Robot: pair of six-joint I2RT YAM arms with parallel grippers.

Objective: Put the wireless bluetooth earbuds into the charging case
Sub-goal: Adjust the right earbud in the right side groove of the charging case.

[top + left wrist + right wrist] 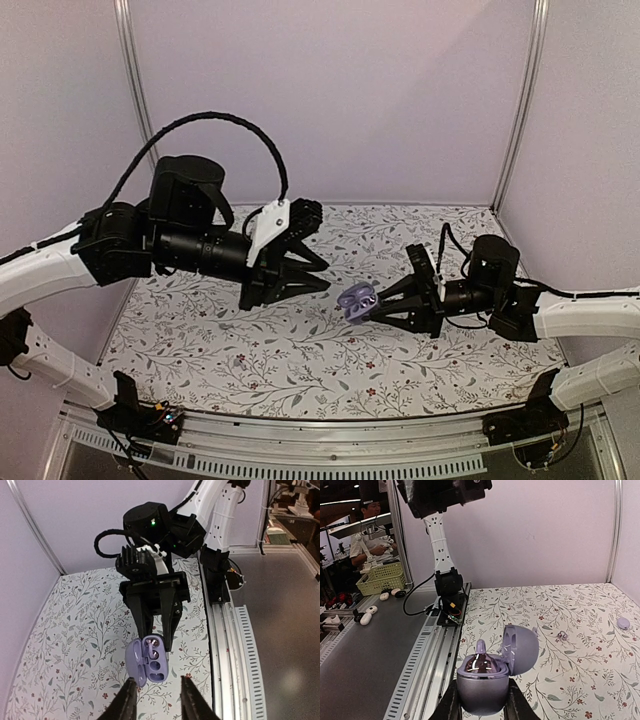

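**One bud in, one to go**

My right gripper (482, 692) pinches the case (479, 677) and holds it up over the middle of the worktop (580, 670). The lid (520, 647) is open. One bud (481, 650) is in the case, but it sticks up, so I think it is not all the way in. My left gripper (158, 682) hangs just beside the case with its fingers a little open and nothing in them. The second bud (623, 622) lies on the left part of the worktop. I think my next job is to press the raised bud in. Fetching the second one after that means going down softly, pinching this tiny thing tight, then dropping it in the empty hole.
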